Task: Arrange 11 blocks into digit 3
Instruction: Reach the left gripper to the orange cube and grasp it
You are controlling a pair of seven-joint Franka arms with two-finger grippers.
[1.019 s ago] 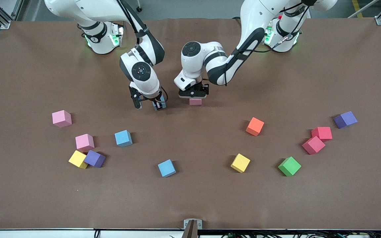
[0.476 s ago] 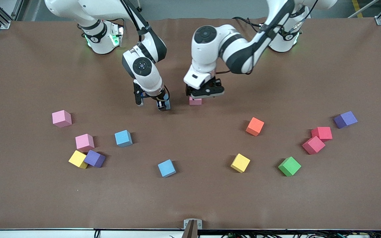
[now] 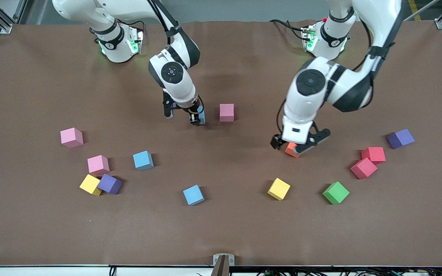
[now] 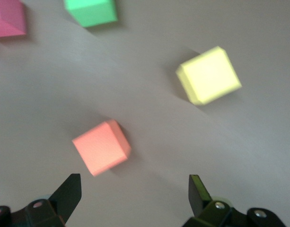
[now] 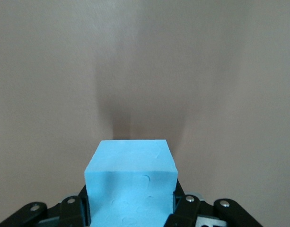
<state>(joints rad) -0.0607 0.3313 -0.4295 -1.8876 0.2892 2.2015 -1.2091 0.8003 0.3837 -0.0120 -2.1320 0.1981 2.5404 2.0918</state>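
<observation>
From the front I see only a sliver of the orange block [image 3: 291,150] under my left gripper [image 3: 300,143]. The light blue block [image 5: 130,187] runs off the right wrist view's edge (its base hidden between the fingers).

Bright, even light from above. Small soft shadows beside each block on the brown table [image 3: 221,230]. No glare. Sharp and clear from the front. Blurry in the left wrist view, mostly around the yellow block [image 4: 208,75].
</observation>
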